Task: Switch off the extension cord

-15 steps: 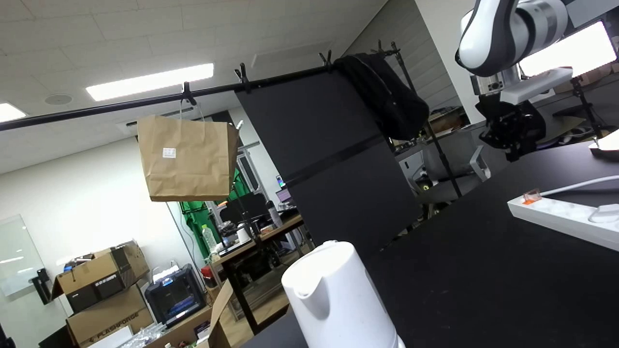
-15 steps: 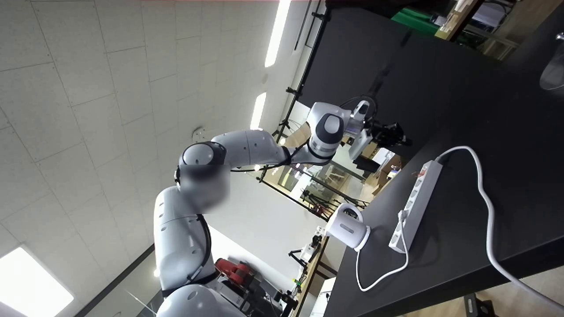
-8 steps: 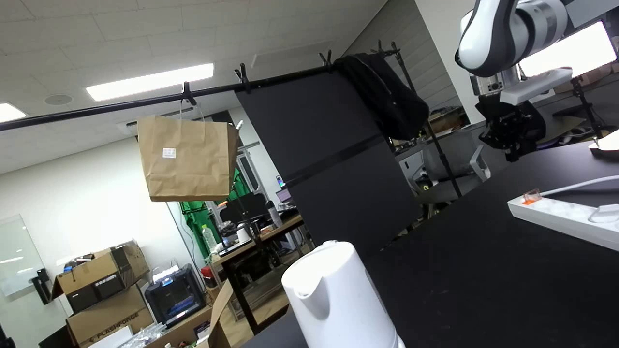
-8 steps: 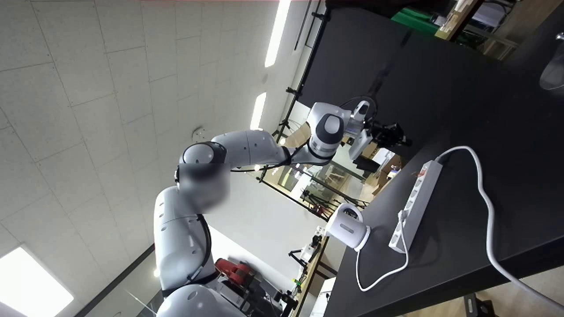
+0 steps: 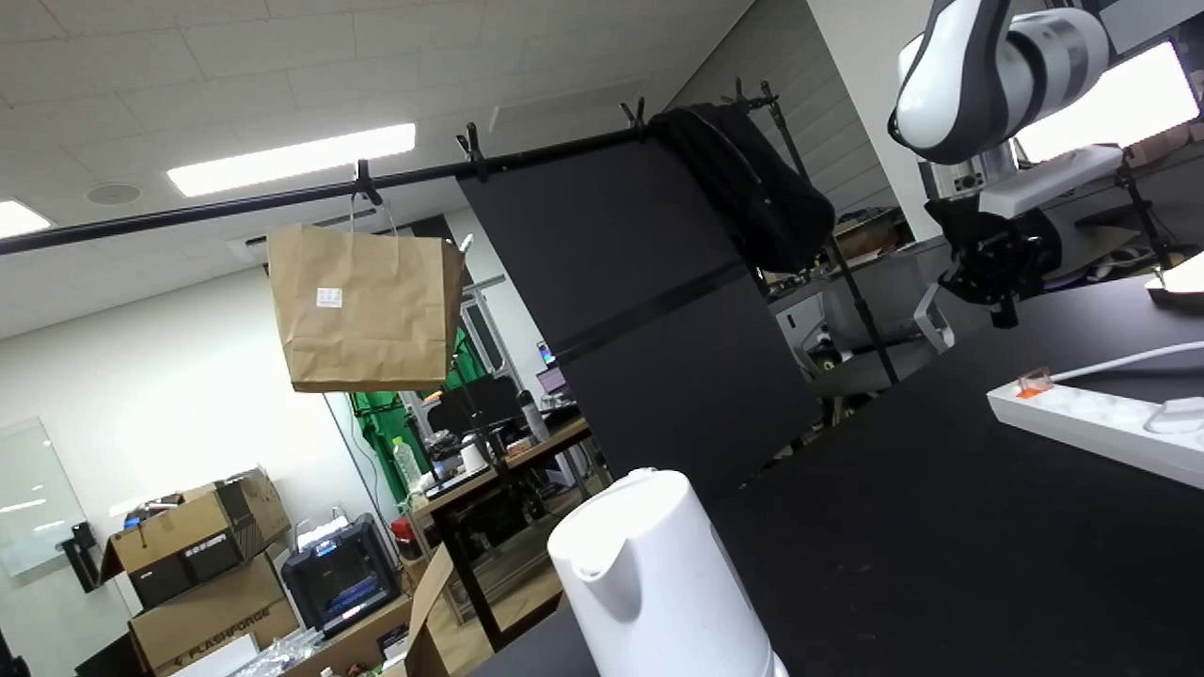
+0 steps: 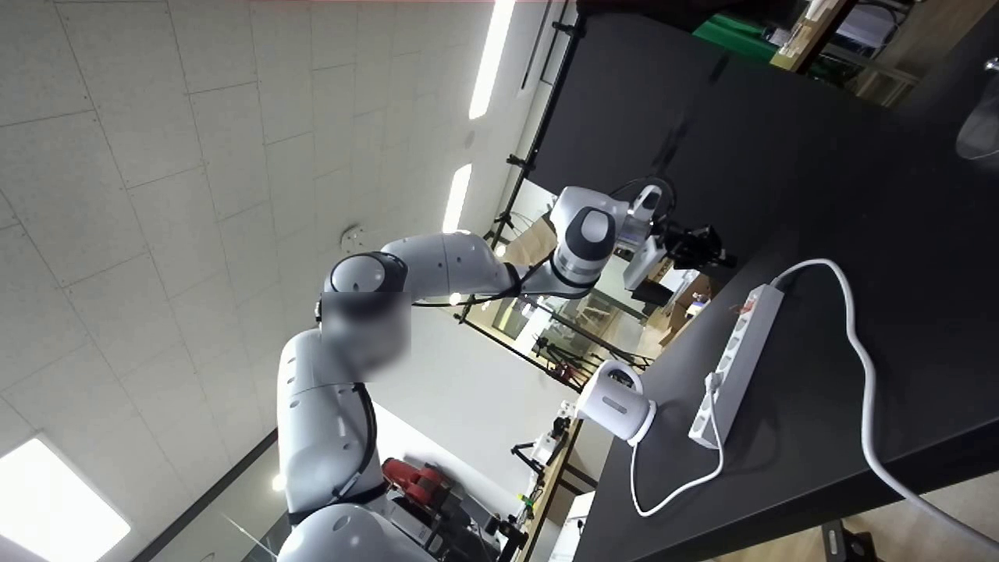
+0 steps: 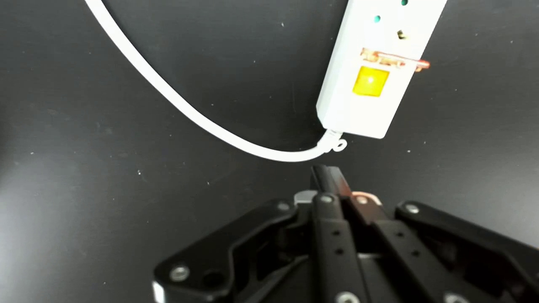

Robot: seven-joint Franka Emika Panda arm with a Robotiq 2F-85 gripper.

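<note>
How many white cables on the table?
2: a thick cable from the extension cord, leaving the table; a thin cable between kettle and extension cord. Others may be hidden.

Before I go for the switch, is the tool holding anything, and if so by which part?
Nothing is held. The tool is shut, its fingertips together with nothing visible between them; the extension cord lies outside its grip.

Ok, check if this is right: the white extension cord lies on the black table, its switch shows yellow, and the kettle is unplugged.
No, the kettle is plugged in: an exterior view shows its lead running to a plug in the white extension cord. The rest holds: it lies on the black table, its switch yellow in the wrist view.
</note>
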